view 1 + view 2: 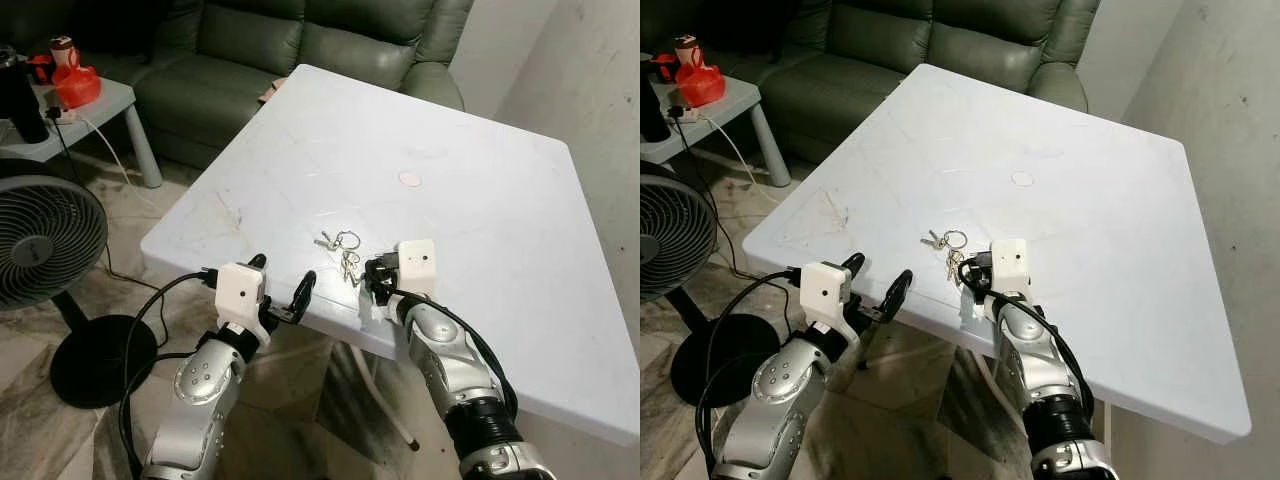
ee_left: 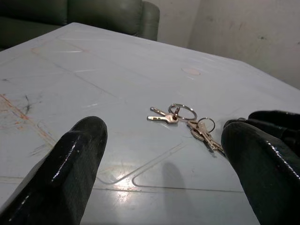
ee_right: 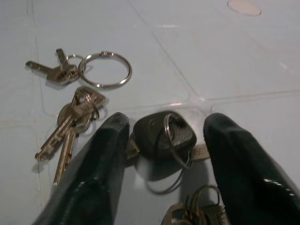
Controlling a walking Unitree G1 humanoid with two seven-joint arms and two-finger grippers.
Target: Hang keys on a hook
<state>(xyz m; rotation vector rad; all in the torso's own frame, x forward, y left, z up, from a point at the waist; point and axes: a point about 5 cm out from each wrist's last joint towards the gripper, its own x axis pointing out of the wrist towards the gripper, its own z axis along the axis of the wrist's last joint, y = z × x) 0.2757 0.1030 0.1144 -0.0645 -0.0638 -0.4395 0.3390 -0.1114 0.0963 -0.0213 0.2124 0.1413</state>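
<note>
Low in frame, my right gripper point(image 3: 161, 154) straddles the black-fobbed silver key bunch point(image 3: 161, 136) on the white plastic table point(image 1: 480, 200), fingers parted for grasping; left gripper point(image 1: 285, 290) waits open.

Table point(image 1: 480, 190): white plastic top, with faint orange-brown scuff marks on its left part and a pale pink round spot point(image 1: 410, 179) toward the far side.

Keys point(image 3: 70, 122): silver metal on silver rings; one key head point(image 3: 161, 136) is black.

Right gripper point(image 3: 161, 154): black glossy fingers, white camera block, silver arm with black cable.

Left gripper point(image 1: 283, 292): same black fingers, white block, silver arm.

Sofa point(image 1: 300, 45), far side: dark green upholstery.

Side table point(image 1: 90, 110), far left: pale grey-white, carrying a red object point(image 1: 75, 85) and a black cylinder point(image 1: 20, 100).

Fan point(image 1: 45, 240), left: black grille, black round base.

Floor point(image 1: 30, 420): beige and brown marbled tile.

Wall point(image 1: 590, 70), right: off-white with grey smudges.
</note>
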